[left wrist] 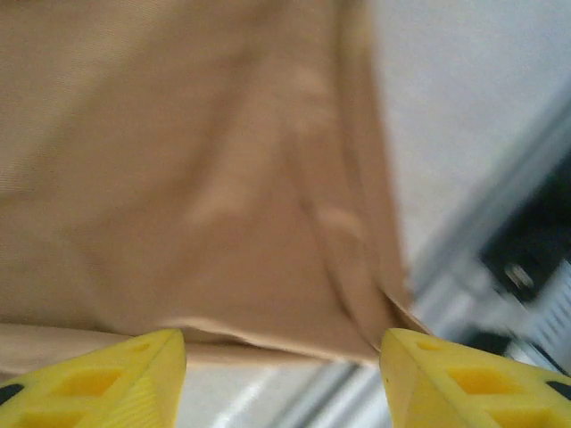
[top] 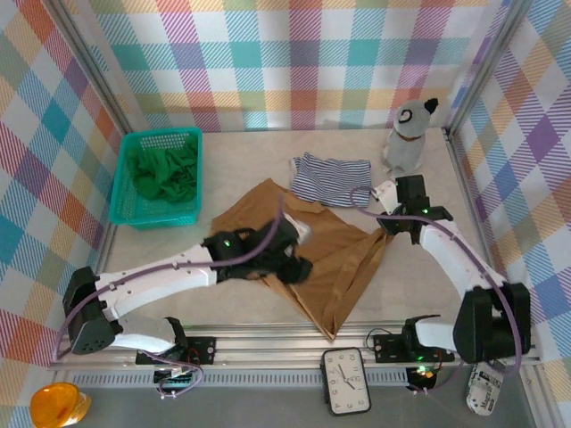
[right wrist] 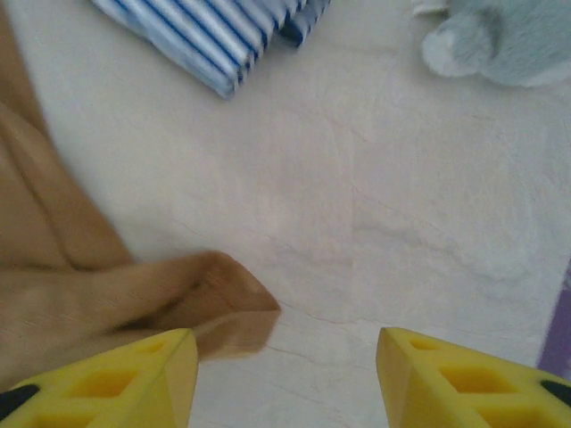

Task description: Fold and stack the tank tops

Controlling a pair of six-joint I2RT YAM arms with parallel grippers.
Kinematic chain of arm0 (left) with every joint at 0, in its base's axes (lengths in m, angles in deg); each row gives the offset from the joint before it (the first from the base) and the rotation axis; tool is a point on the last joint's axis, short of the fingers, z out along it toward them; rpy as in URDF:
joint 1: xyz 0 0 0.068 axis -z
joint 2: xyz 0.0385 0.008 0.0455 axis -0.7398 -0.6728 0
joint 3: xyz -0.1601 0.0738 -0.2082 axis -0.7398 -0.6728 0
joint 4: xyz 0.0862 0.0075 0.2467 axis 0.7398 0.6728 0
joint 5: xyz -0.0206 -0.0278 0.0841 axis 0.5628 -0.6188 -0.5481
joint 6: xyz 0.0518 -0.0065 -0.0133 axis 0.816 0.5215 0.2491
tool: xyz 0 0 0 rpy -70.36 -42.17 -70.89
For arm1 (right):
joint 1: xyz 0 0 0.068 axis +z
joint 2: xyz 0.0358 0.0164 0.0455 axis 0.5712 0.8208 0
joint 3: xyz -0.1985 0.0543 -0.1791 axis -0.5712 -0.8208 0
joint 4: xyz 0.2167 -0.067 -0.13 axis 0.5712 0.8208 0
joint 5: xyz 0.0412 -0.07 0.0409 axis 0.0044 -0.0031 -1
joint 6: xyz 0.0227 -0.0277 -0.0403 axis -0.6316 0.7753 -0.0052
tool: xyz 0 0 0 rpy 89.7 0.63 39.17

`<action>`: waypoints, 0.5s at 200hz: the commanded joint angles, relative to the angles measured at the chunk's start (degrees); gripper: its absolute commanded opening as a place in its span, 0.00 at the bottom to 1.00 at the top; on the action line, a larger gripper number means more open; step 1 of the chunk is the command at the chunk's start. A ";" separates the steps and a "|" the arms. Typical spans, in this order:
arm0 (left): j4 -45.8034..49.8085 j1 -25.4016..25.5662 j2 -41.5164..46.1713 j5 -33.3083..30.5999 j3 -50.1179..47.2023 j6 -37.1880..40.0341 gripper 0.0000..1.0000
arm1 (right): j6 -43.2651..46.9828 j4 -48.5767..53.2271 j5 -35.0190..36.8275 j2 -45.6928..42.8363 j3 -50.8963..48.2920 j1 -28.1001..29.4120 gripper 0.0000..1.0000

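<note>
Tan top (top: 343, 259) lies half-folded on the surface (top: 401, 290); both claws released.

Nearest, the left claw (left wrist: 281, 339) hangs over the tan top's near hem, fingers apart, nothing between. The right claw (right wrist: 285, 334) is likewise apart, with a tan corner just beside its left finger, ungripped. Judgement: the cloth lies skewed and creased, so take hem and corner together, lift low, draw taut, then lay the fold edge to edge, keeping it off the striped top (top: 330, 176) just beyond. Hard to read: the left arm (top: 178, 272) covers the tan top's middle, so straps and neckline are not found. The left wrist view is blurred. The striped top's right end sits just left of the right claw. Far left, the green top (top: 165, 169) is bunched in the basket (top: 125, 212), shape untellable.
</note>
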 commanded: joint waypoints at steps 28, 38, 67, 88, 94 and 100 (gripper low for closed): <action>2.71 -18.01 -7.95 -0.04 -2.24 0.27 0.55 | -38.23 -3.85 -26.00 -4.78 -3.19 -0.19 0.60; 3.94 -19.71 -10.96 1.58 -1.59 -0.20 0.53 | -44.61 -6.85 -29.16 -4.53 -5.51 0.05 0.60; 8.55 -20.42 -17.08 0.32 -0.88 -0.67 0.50 | -55.18 -14.81 -29.90 -1.88 -10.85 2.55 0.58; 6.61 -21.57 -19.26 0.71 -4.05 -1.86 0.50 | -56.57 -17.97 -28.74 2.09 -11.65 4.94 0.57; 5.35 -21.77 -19.54 1.31 -5.33 -2.82 0.50 | -56.82 -18.79 -28.48 3.11 -11.79 5.24 0.56; 4.99 -21.95 -20.23 1.87 -6.13 -3.53 0.49 | -57.03 -19.39 -28.47 4.29 -11.87 5.35 0.56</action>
